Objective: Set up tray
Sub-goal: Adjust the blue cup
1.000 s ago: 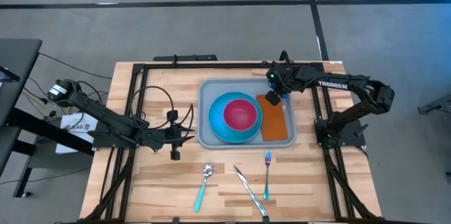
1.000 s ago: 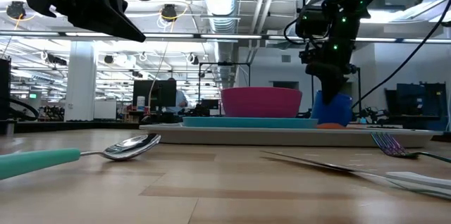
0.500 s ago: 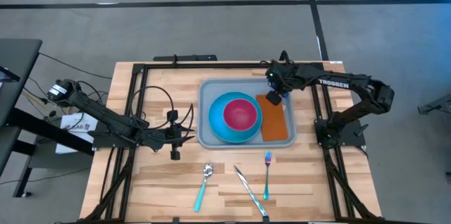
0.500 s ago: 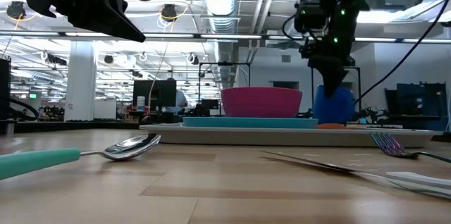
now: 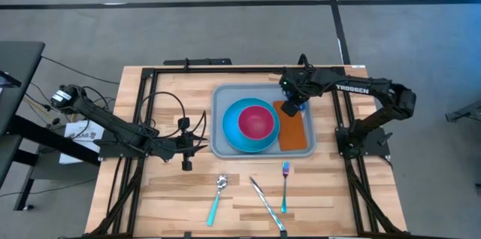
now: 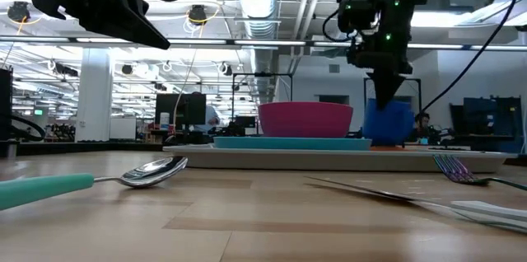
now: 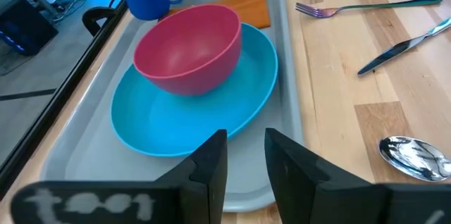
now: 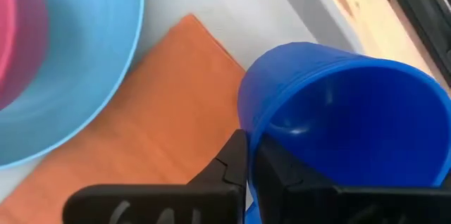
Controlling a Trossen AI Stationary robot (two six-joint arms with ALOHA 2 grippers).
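Observation:
The grey-blue tray (image 5: 219, 98) lies mid-table and carries a blue plate (image 5: 233, 138) with a pink bowl (image 5: 257, 121) on it, beside an orange napkin (image 5: 295, 137). My right gripper (image 5: 291, 98) is over the tray's far right corner, shut on a blue cup (image 8: 345, 111), which shows above the napkin's far end (image 6: 389, 122). I cannot tell whether the cup's base touches the napkin. Left of the tray, my left gripper (image 7: 245, 160) hangs above the table, open, pointing at the tray with nothing between its fingers. My right gripper pinches the cup's wall at the rim (image 8: 246, 122), one finger (image 8: 225, 164) outside and the other inside the mouth. The fingers come steeply from above. The cup hangs tilted below them, over the napkin's far end.
A spoon (image 5: 218, 198), a knife (image 5: 267, 203) and a fork (image 5: 285, 186) lie on the bare wood near the table's front edge. A black frame runs round the work area, and cables trail by the left arm.
My right gripper has risen a little and tipped more steeply downward, staying shut on the cup. The cup has come up slightly with it, still over the napkin's far end.

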